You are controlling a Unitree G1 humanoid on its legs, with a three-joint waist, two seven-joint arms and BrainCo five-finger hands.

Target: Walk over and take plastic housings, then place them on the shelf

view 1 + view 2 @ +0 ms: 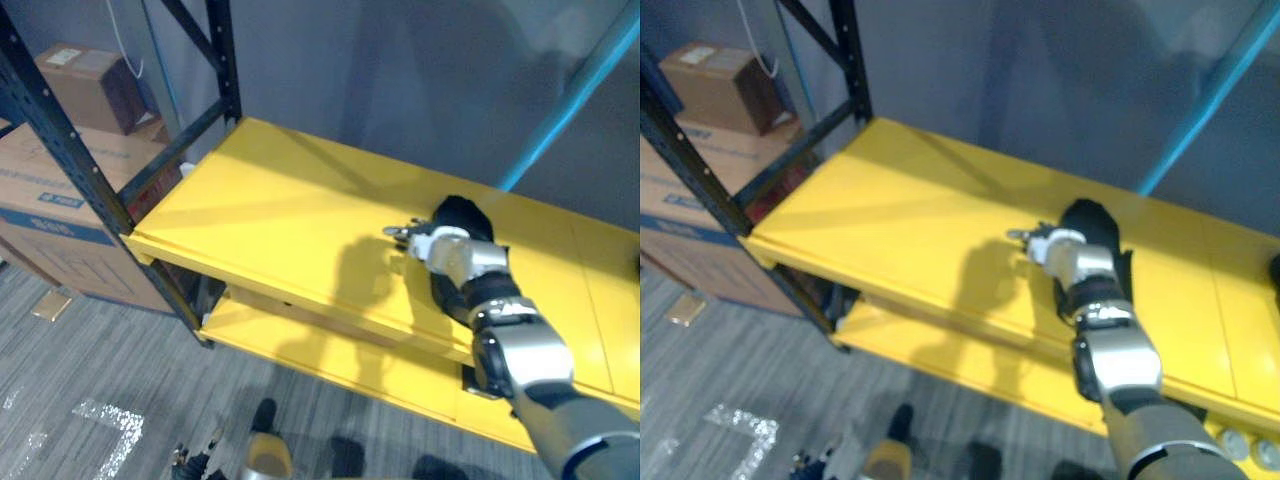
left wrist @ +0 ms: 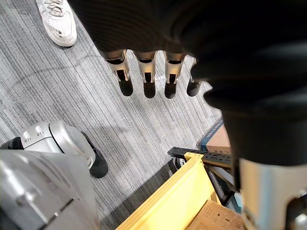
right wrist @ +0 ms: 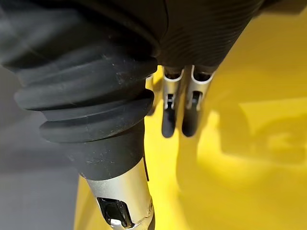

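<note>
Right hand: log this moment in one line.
right hand open over yellow shelf | left hand open over floor | held: nothing

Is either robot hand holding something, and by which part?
Nothing: the right robot hand is open over the yellow metal shelf, the left robot hand open too.

I've got my right hand over the yellow shelf, about midway along it and nearer its front edge, fingers stretched toward the shelf's left end. I can't tell whether they touch the board. A black upright stands at the shelf's left front corner, with cardboard boxes beyond that end. A blue brace slants up behind the shelf's right part, and a lower yellow board lies beneath the shelf.
</note>
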